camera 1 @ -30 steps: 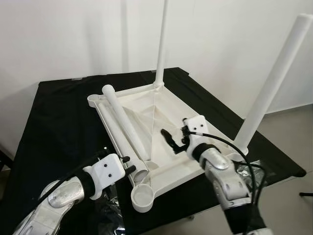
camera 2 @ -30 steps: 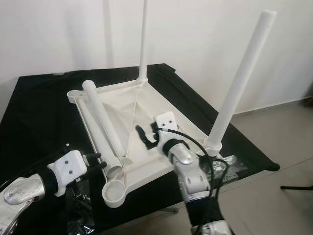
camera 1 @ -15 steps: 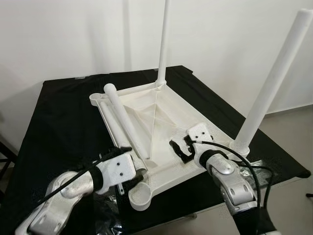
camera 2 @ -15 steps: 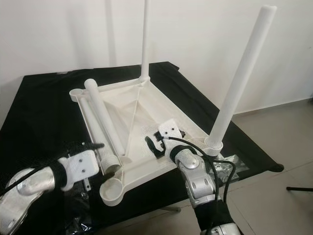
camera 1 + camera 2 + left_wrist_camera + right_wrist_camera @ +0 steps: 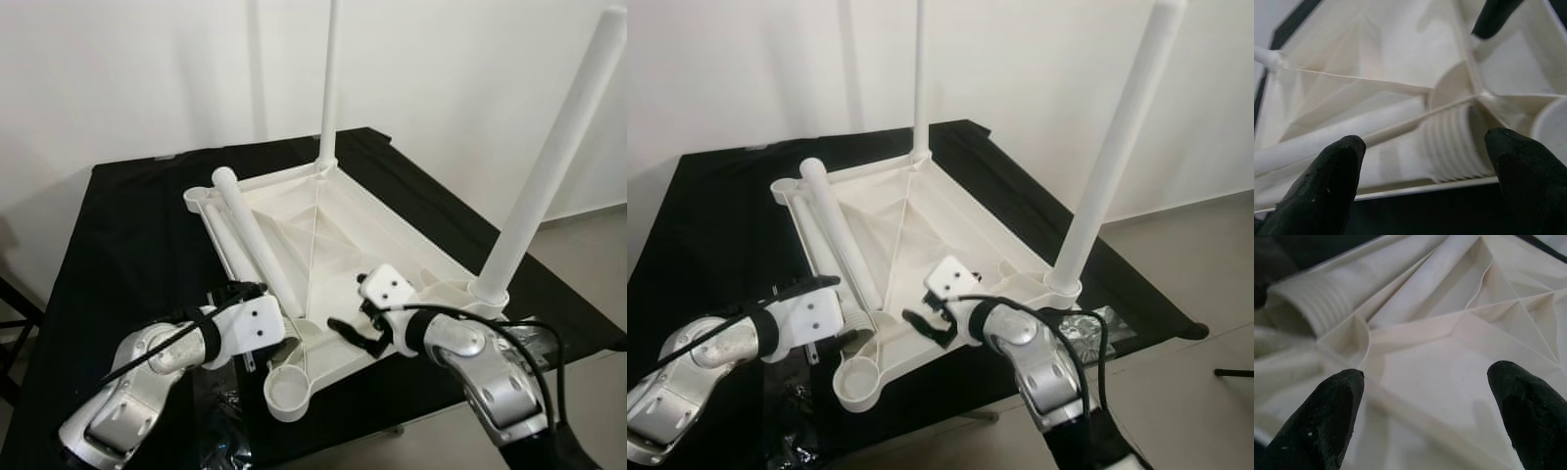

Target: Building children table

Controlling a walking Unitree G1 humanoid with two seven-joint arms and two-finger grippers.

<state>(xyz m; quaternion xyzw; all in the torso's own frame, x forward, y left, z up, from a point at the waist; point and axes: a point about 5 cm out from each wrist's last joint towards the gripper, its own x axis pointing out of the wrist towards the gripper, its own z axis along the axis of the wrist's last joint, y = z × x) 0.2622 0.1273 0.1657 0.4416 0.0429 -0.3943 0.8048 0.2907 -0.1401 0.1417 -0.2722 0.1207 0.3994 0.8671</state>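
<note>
The white plastic tabletop [image 5: 323, 245] lies upside down near the middle of the black worktop [image 5: 127, 225], its ribbed underside facing up. Two white legs already stand upright in its corner sockets: a thin-looking far leg [image 5: 330, 78] at about 12 o'clock from the tabletop's centre, and a thick near leg [image 5: 549, 166] at about 3 o'clock. Two loose legs lie side by side inside the tray along its 9 o'clock edge; the outer loose leg [image 5: 257, 242] runs from the far corner toward the near corner, and its threaded end [image 5: 1454, 142] rests just beside the empty corner socket [image 5: 287, 390] at 6 o'clock.

The left tool [image 5: 1430, 181] hovers at the tabletop's near rim, at about 7 o'clock from its centre, fingers spread wide on either side of the threaded end without touching it. The right tool [image 5: 355, 336] is over the near rim at about 5 o'clock, pointing toward the same leg end; its fingers [image 5: 1327, 416] are spread apart over the ribbed underside, holding nothing.

A crinkled clear plastic bag [image 5: 1078, 328] lies on the worktop just beside the near leg's socket. A white wall [image 5: 147, 69] stands behind the worktop.
</note>
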